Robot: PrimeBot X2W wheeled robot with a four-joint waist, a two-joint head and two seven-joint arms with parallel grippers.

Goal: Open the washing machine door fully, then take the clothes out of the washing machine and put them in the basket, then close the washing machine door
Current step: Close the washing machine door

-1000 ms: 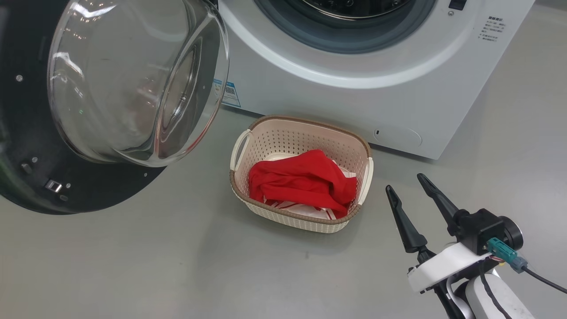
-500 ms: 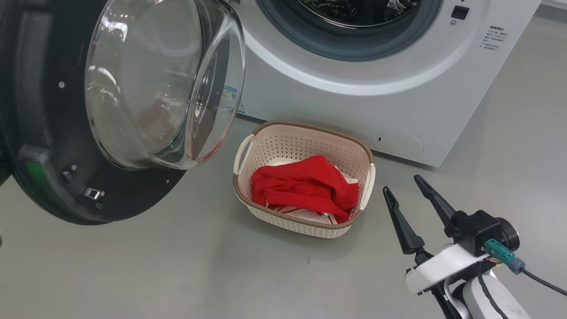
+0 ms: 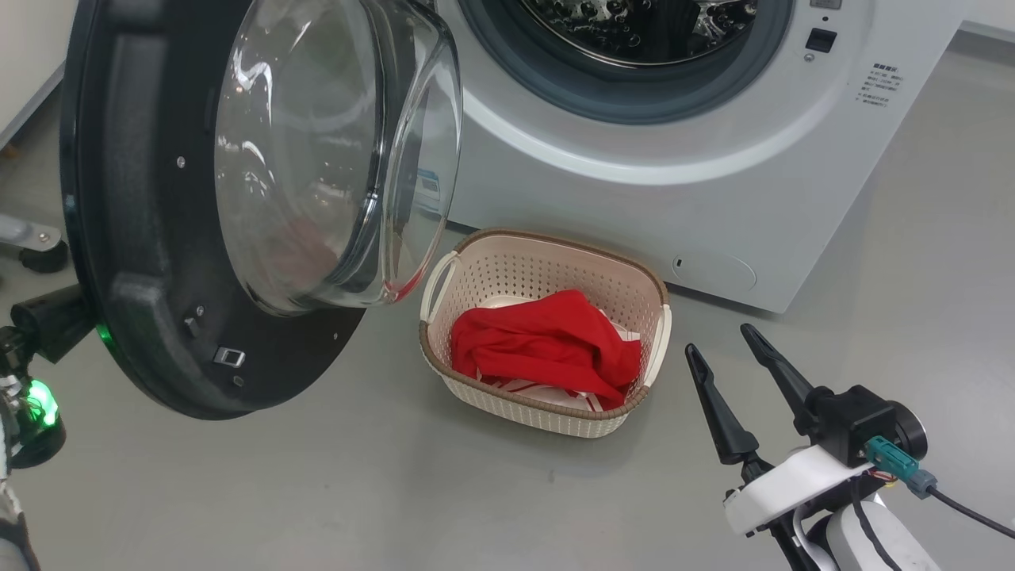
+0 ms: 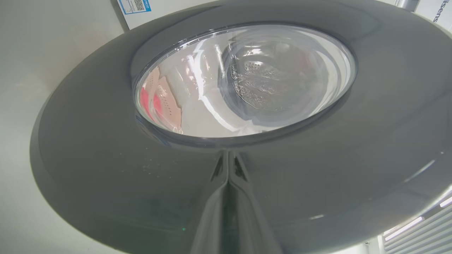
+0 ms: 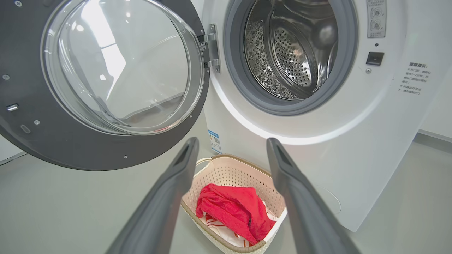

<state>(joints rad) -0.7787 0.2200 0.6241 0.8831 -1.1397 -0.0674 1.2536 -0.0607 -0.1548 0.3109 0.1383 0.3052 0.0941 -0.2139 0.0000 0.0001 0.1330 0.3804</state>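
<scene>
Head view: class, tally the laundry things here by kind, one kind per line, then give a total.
Garments: 2, the plain red garment lying over the striped garment
Baskets: 1, the basket
Machines: 1, the washing machine
Doors: 1, the door, standing open
Total: 5

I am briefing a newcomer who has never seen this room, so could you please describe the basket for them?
Find the big white washing machine, its round door standing open. On the grey floor right before its front stands the basket, below the steel drum. It alone is cream and perforated, with a brown rim and red clothes inside.
</scene>
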